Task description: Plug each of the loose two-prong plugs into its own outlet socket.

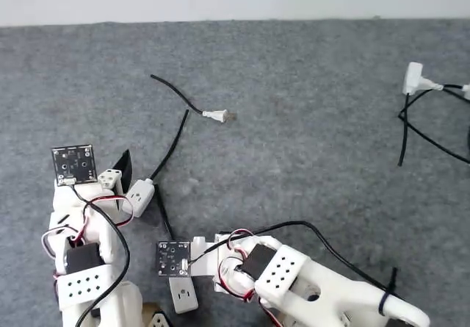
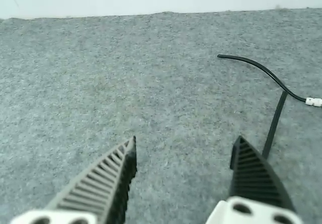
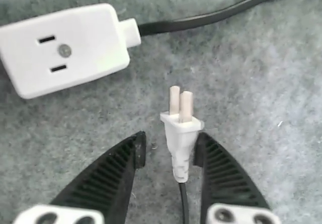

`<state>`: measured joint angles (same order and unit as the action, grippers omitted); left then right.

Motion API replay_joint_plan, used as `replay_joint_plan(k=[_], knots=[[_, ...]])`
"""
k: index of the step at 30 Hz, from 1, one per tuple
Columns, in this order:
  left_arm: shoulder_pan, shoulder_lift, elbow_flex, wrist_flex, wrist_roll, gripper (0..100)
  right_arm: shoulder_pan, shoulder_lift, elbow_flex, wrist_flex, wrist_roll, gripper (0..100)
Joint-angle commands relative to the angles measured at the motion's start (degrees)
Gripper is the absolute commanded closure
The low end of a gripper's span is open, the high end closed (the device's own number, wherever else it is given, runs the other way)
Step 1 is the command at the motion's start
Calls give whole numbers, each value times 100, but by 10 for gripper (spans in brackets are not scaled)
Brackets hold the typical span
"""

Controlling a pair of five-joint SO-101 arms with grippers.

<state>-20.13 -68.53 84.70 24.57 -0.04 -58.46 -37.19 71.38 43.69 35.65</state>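
1. My right gripper (image 3: 170,141) stood open. Its black fingers (image 3: 121,173) straddled a white two-prong plug (image 3: 181,128) lying on the grey felt (image 3: 261,83). One finger touched the plug's side and the other stood just clear of it.
2. My right wrist view gave the close detail. The prongs pointed toward a white outlet socket (image 3: 65,48) lying near, slots facing up, with its black cord (image 3: 211,15) leading away.
3. My left gripper (image 2: 186,142) was open too, with bare felt between its fingers.
4. The high view gave the layout. A second loose plug (image 1: 215,115) on a short black lead (image 1: 172,88) lay well apart from both arms.
5. A corded socket (image 1: 139,195) lay just beside my left gripper. I could not tell whether it was the one my right wrist saw.
6. My left wrist view showed that second loose plug (image 2: 313,101) out beyond the fingers.
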Motion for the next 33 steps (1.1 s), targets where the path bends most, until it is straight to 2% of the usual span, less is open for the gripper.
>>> replay_joint_plan(k=[1,4,10,21,25,33], knots=[[-18,-18,-48,-176,-88,716,-92,13,-53,-40,-70,781],[-18,-18,-48,-176,-88,716,-110,13,-35,-40,-62,808],[-18,-18,-48,-176,-88,716,-127,13,-9,-84,431,995],[-18,-18,-57,-176,-88,716,-127,-22,114,-338,492,991],[-18,-18,-57,-211,-88,716,-84,-145,-62,-136,492,991],[-62,-26,-57,-308,-53,716,549,-1103,-554,365,448,991]])
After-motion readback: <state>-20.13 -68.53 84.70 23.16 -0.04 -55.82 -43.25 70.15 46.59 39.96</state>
